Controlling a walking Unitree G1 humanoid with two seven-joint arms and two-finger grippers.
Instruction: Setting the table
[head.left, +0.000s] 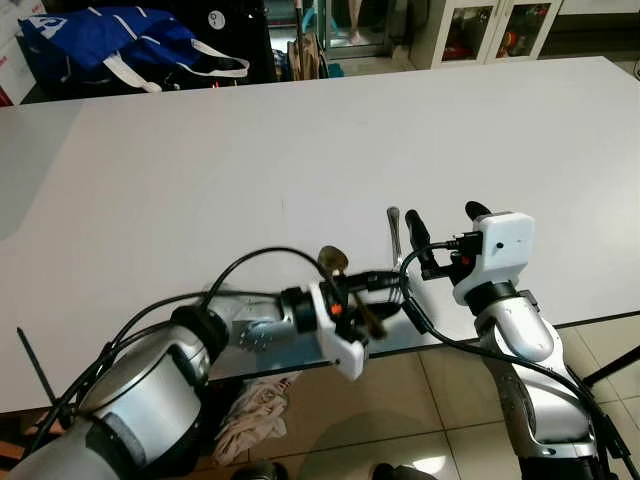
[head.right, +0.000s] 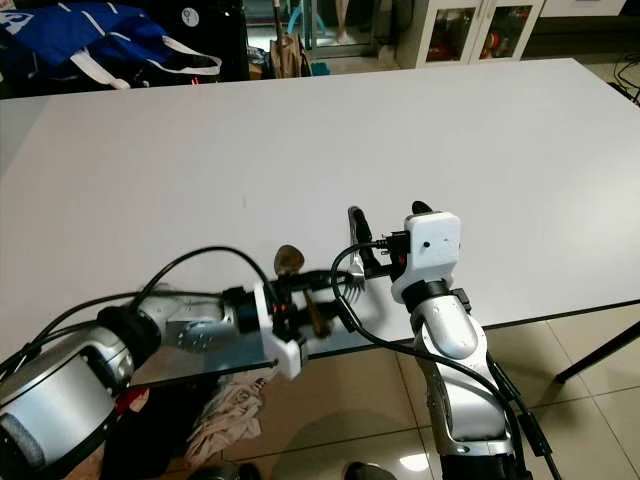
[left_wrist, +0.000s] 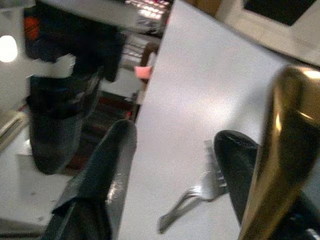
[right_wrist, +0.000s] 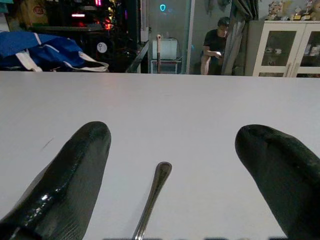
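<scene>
The main risk I judge here is the spoon (head.left: 340, 275) slipping or twisting in my left gripper (head.left: 375, 300) as I bring it down beside the fork (left_wrist: 197, 202): I hold it near the table's (head.left: 300, 150) near edge, and a loose pinch or a tilted release could send it off the edge to the floor, where a crumpled cloth (head.left: 250, 415) lies. A second risk is my two arms fouling each other, since the black cable loops between them and my right gripper (head.left: 440, 225) sits just beside the left one; a careless sweep could also knock the fork askew. My left gripper's fingers are closed on the brass-coloured spoon, whose bowl stands up above the wrist and whose handle runs past one finger (left_wrist: 100, 175) in the left wrist view, with the fork's tines lying on the white tabletop just beyond. My right gripper stands wide open and holds nothing; its two fingers (right_wrist: 75, 170) straddle the fork's handle (right_wrist: 155, 192), which lies flat on the table between them and apart from both. The fork rests close to the near edge, handle pointing away from me. Far across the table a blue bag (head.left: 110, 40) sits behind it, and a person (right_wrist: 212, 45) is seated in the background.
</scene>
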